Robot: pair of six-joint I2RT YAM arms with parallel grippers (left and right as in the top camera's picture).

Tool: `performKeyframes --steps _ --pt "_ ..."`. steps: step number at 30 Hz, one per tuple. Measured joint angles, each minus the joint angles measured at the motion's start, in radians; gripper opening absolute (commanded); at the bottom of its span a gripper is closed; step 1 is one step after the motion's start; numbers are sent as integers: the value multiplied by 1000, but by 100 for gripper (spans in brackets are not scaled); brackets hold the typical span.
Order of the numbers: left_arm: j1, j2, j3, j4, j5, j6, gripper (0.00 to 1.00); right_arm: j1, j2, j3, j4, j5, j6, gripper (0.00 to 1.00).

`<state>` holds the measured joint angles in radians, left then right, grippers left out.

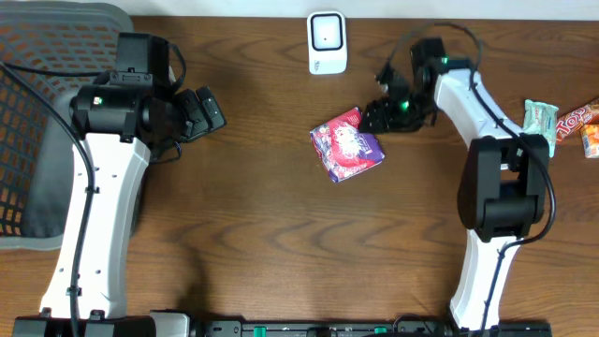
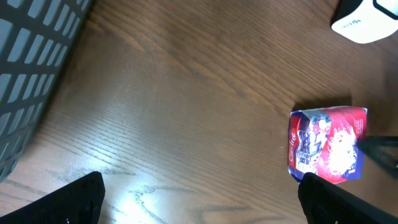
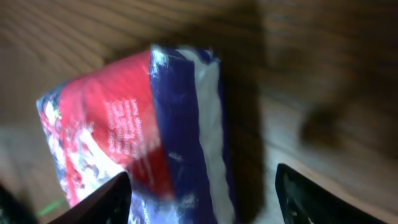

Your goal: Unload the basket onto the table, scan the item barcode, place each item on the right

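Overhead, we see the packet [image 1: 347,143] flat on the table [image 1: 253,234] near the scanner [image 1: 327,42], the right gripper [image 1: 382,117] just beside it. Left wrist: the left gripper [image 2: 200,186] gapes wide, empty. Right wrist, blurred: its fingers [image 3: 311,199] seem parted by the packet, unclamped.

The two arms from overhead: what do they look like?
The left arm and right arm have white shells with black joints and looping black cables. The left gripper and right gripper are black; a green light glows by the right one.
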<state>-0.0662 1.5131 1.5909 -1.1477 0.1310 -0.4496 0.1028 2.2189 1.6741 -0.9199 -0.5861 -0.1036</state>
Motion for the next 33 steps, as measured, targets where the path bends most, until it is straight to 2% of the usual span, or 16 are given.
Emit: performKeyframes --steps 2,3,5,7,8,9,14,23,26,33 --pt "0 0 0 0 0 0 99 -1 0 -61 52 -51 -6 62" --pt "0 0 0 0 0 0 99 0 0 -98 84 -93 -12 49" --pt "0 0 0 0 0 0 99 1 -4 -134 112 -142 -18 31" --pt "0 0 0 0 0 0 99 1 -4 -158 117 -171 -21 19" --pt "0 0 0 0 0 0 99 1 -4 -164 117 -183 -12 9" --pt "0 0 0 0 0 0 99 1 -4 -166 116 -192 -1 3" --pt "0 0 0 0 0 0 99 1 -4 -166 108 -261 146 1" --pt "0 0 0 0 0 0 99 2 -4 -107 109 -654 402 1" --pt "0 0 0 0 0 0 99 3 -4 -105 109 -764 528 1" --pt "0 0 0 0 0 0 99 8 -4 -105 62 -889 750 1"
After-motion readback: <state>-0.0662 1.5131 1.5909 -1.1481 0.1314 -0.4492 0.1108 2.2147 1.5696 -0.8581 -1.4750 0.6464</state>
